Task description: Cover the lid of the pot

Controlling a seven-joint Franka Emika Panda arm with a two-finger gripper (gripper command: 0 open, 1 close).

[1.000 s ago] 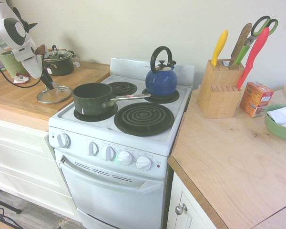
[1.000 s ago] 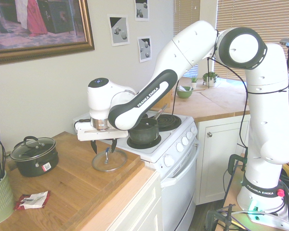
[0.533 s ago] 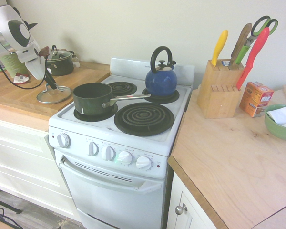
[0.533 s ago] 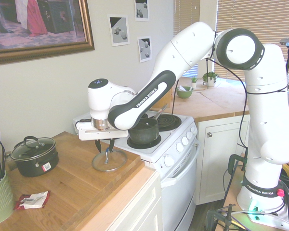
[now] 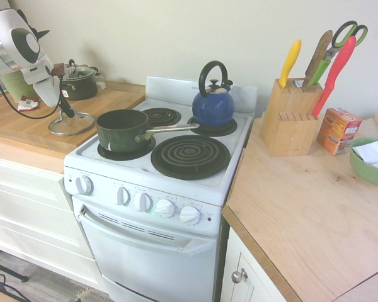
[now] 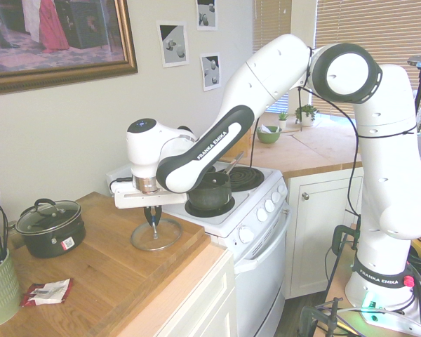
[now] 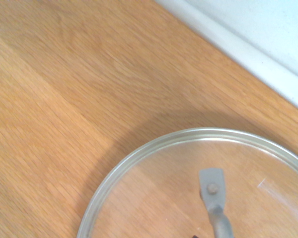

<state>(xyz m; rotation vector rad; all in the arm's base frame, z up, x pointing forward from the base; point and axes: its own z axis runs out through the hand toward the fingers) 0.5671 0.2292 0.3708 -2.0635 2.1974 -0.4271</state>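
Observation:
The lid (image 5: 71,124) is clear glass with a metal rim and lies on the wooden counter left of the stove. It also shows in the second exterior view (image 6: 156,236). My gripper (image 6: 153,217) stands straight above it, shut on the lid's top knob, and shows in the first exterior view too (image 5: 67,111). The wrist view shows the lid's rim (image 7: 188,136) and the grey bracket of its knob from close by. The pot (image 5: 121,129), dark green with a long silver handle (image 5: 171,129), sits uncovered on the stove's front left burner, to the right of the lid. The arm partly hides the pot (image 6: 210,191).
A blue kettle (image 5: 213,107) stands on the back right burner. A dark two-handled pot (image 6: 49,226) with its own lid sits further back on the counter. A knife block (image 5: 290,116), an orange box (image 5: 337,130) and a green bowl (image 5: 370,162) are right of the stove.
The fingers, spread on either side of the lid's knob a second ago, have come together on it. The lid has stayed in about the same spot.

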